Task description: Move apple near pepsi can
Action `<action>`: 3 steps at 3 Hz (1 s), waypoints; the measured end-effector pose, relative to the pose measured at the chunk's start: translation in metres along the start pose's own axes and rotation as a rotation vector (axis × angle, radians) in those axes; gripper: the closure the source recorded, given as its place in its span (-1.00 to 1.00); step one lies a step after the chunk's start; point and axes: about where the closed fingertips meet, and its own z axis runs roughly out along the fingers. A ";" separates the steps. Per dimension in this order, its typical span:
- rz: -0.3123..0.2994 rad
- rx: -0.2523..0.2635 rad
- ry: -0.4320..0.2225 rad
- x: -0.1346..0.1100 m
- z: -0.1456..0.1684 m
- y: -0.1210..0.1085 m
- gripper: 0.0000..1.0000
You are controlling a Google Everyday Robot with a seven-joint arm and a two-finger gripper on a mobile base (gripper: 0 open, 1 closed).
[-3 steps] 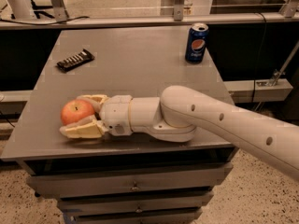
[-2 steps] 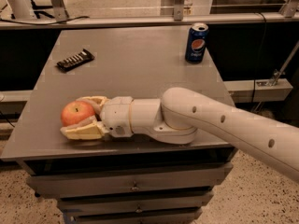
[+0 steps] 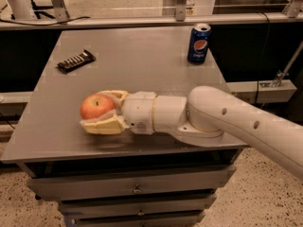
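Observation:
The red-orange apple (image 3: 96,106) sits between the two cream fingers of my gripper (image 3: 94,110) at the front left of the grey table (image 3: 142,65). One finger (image 3: 111,95) wraps behind the apple and the other (image 3: 102,126) lies in front of it. The gripper is shut on the apple and holds it slightly above the tabletop, with a shadow beneath. The dark blue pepsi can (image 3: 199,43) stands upright at the table's far right corner, well away from the apple. My white arm (image 3: 222,122) reaches in from the right.
A flat dark snack bar (image 3: 75,61) lies at the far left of the table. Drawers (image 3: 137,189) are below the tabletop. A railing (image 3: 142,20) runs behind the table's back edge.
The gripper has moved to the right and slightly up with the apple between its fingers. The can and the snack bar have not moved.

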 end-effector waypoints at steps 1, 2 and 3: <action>-0.035 0.112 -0.030 -0.028 -0.057 -0.031 1.00; -0.035 0.112 -0.030 -0.028 -0.057 -0.031 1.00; -0.059 0.162 0.008 -0.030 -0.075 -0.036 1.00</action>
